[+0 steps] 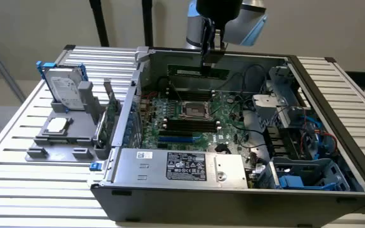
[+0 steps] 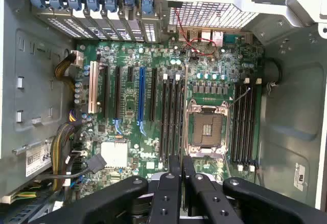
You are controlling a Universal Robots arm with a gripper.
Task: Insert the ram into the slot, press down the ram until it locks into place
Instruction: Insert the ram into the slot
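In the exterior view my gripper [image 1: 208, 61] hangs over the back of the open computer case, shut on the ram [image 1: 201, 72], a thin green stick held level above the motherboard. The wrist view has the ram [image 2: 185, 106] edge-on as a thin pale line running out from between my black fingers [image 2: 171, 183]. The black memory slots [image 1: 184, 125] lie in parallel rows below, in front of and behind the processor socket. From the wrist, one group of slots [image 2: 171, 116] sits right beside the ram's edge and another group [image 2: 245, 121] lies across the socket. The ram is clear of the board.
The processor socket [image 1: 194, 110] [image 2: 208, 129] sits mid-board. A blue slot [image 2: 142, 98] and cables lie nearby. Case walls [image 1: 131, 95] ring the board; a labelled power supply [image 1: 186, 167] is in front. A hard drive [image 1: 68, 90] and an upright green card [image 1: 111, 118] stand outside on a grey holder.
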